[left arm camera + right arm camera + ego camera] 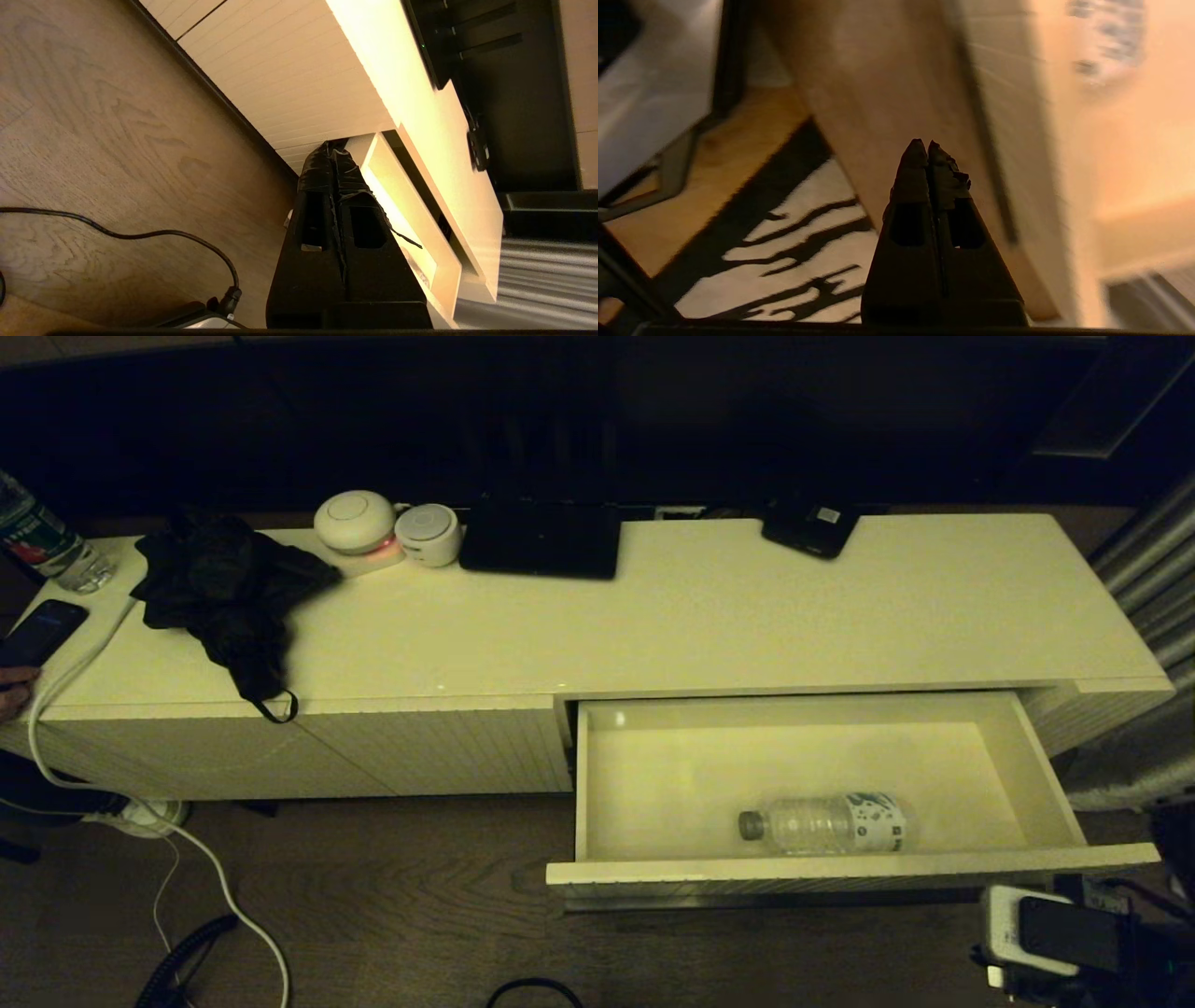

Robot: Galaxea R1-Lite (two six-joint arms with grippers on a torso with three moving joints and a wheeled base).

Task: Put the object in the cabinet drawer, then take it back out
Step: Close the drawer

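One bottle (826, 823) lies on its side in the open cabinet drawer (1046, 756), near the drawer's front wall, cap pointing toward the robot's left; judged from that, the putting-in half is done and the taking-out is not yet begun. From the head, the right arm (1055, 933) shows only as dark hardware at the lower right corner, below the drawer front and empty. On the cabinet top (747, 616), well away, sit a black cloth (229, 593), two round white devices (355, 521) and a dark tablet (541, 539).

Left wrist: the left gripper (332, 147) is clenched on nothing, parked low over the wood floor (93, 140), the drawer just beyond its tips; a black cable (140, 233) runs beside it.

Right wrist: the right gripper (923, 144) is clenched and empty, so it would need to open before reaching back over the drawer's front wall
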